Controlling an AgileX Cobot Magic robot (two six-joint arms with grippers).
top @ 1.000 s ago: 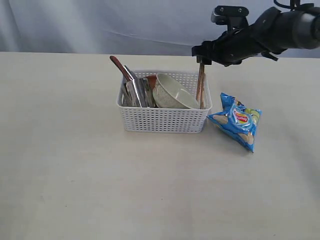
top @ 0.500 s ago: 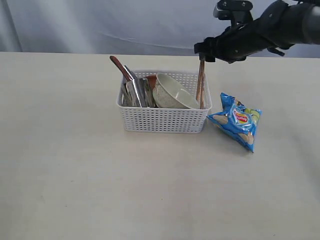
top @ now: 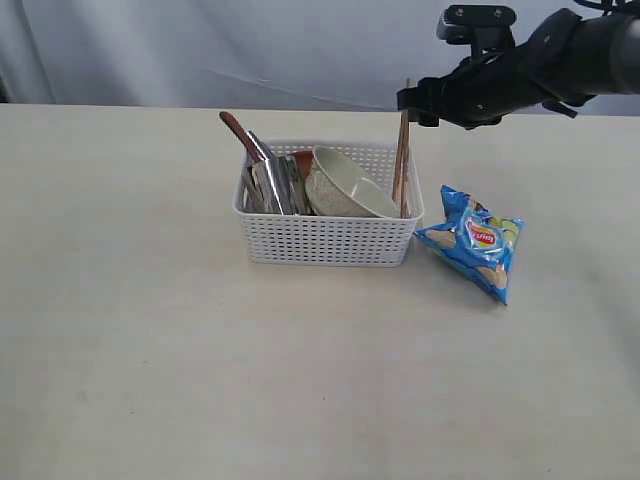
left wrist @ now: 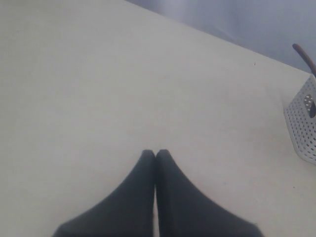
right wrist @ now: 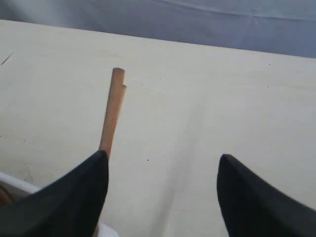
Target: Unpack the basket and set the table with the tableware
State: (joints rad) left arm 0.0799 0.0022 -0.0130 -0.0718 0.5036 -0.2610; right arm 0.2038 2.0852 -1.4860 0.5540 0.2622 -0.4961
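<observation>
The white basket (top: 325, 240) stands on the table (top: 150, 330). It holds the tableware: a cream bowl (top: 345, 185), a reddish-brown plate edge (top: 303, 160), steel cutlery (top: 272, 185), a dark spoon handle (top: 238, 132) and upright chopsticks (top: 402, 165). My right gripper (top: 415, 103) hovers at the chopsticks' top ends, open. In the right wrist view the chopstick tips (right wrist: 112, 111) stick out beside one finger, outside the empty gap of the right gripper (right wrist: 163, 157). The left gripper (left wrist: 156, 153) is shut and empty over bare table, with the basket corner (left wrist: 303, 123) off to one side.
A blue chips bag (top: 473, 240) lies on the table just right of the basket. A grey curtain (top: 250, 45) hangs behind the table's far edge.
The right gripper has risen a little and shifted slightly right beside the chopsticks, whose tips now show above it. The basket and its contents have not moved.
</observation>
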